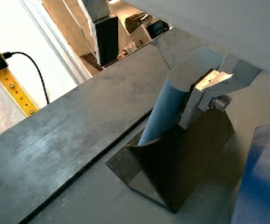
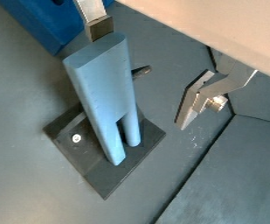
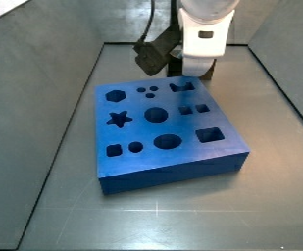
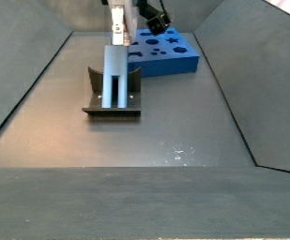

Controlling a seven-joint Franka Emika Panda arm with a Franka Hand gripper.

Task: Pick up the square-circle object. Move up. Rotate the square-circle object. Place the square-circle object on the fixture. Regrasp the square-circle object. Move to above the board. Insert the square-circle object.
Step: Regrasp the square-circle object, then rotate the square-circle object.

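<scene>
The square-circle object (image 2: 102,96) is a light grey-blue peg standing upright on the fixture (image 2: 102,171), a dark bracket on a base plate. Both show in a wrist view as peg (image 1: 166,109) and fixture (image 1: 178,171), and in a side view as peg (image 4: 115,75) and fixture (image 4: 112,105). My gripper (image 2: 151,70) is open around the peg's top. One finger's pad (image 2: 100,33) sits close by the peg, while the other finger (image 2: 204,94) is well apart from it. The blue board (image 3: 161,123) with dark cutouts lies beside the fixture, and the gripper (image 3: 193,59) hangs behind it.
Grey walls (image 4: 28,84) slope up around the floor on all sides. The board (image 4: 162,52) lies just behind the fixture. Outside the enclosure a yellow strip with a black cable (image 1: 15,74) is visible.
</scene>
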